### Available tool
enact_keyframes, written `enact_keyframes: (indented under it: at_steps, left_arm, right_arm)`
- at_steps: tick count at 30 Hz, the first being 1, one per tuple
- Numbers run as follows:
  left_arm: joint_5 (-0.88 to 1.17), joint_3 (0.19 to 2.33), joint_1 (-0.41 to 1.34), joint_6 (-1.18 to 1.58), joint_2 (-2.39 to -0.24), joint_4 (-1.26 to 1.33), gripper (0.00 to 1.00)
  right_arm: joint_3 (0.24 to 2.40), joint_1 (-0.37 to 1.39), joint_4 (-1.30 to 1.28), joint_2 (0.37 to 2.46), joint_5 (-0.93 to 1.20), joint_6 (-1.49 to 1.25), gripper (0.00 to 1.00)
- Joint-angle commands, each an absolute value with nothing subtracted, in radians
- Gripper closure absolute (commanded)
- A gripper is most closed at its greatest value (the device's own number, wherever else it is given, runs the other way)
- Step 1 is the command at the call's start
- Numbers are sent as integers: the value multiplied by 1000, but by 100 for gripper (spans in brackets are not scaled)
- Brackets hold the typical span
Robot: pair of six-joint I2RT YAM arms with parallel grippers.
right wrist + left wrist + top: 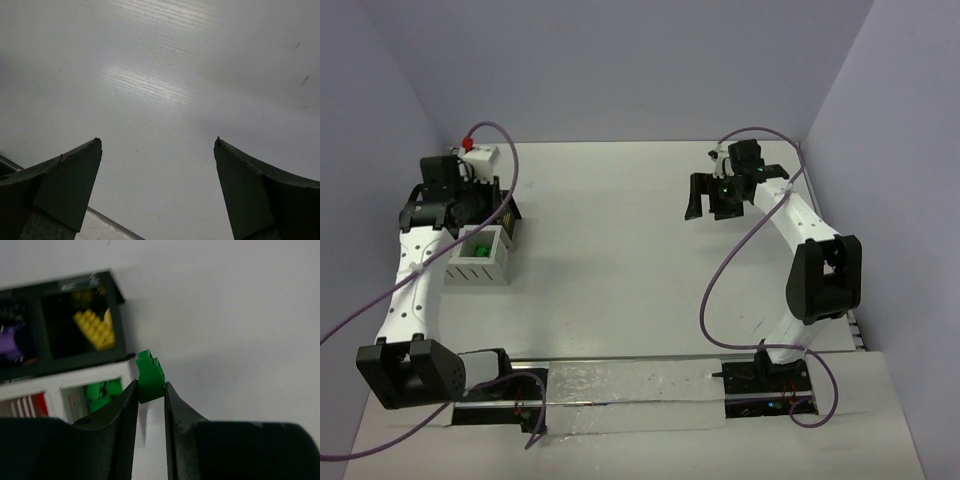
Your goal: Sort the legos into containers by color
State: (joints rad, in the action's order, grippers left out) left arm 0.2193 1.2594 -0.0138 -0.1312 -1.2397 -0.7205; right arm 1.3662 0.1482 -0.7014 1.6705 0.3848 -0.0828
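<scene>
My left gripper (150,385) is shut on a green lego (150,374) and holds it just beyond the corner of the containers. Below it, a white compartment (127,371) holds more green legos (102,391), and something red (37,405) shows to their left. The black compartments (119,325) behind hold a yellow lego (95,329) and a purple one (15,342). In the top view my left gripper (480,208) hovers over the white slatted box (480,268) with green inside (477,247). My right gripper (157,145) is open and empty over bare table, far right (715,200).
A red piece (468,143) sits on a small white object (483,156) on the left arm's wrist. Walls close in the table at the back, left and right. Purple cables loop over both arms.
</scene>
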Motion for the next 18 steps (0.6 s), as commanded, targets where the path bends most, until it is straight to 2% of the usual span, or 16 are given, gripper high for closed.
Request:
enact_keyframes:
  at_steps: [1,8,18]
  left_arm:
    - [337,1241,-191,-288,-1223,-872,100]
    - [426,1238,-377,-382,-1297,-960,100]
    - [411,1160,-380,-391,-1322,-893,91]
  right_arm:
    - [1419,171,-701,1660,359,-61,0]
    - [1428,209,-699,1681,350,-57,0]
    - [1421,212,-698,1683,341,-54,0]
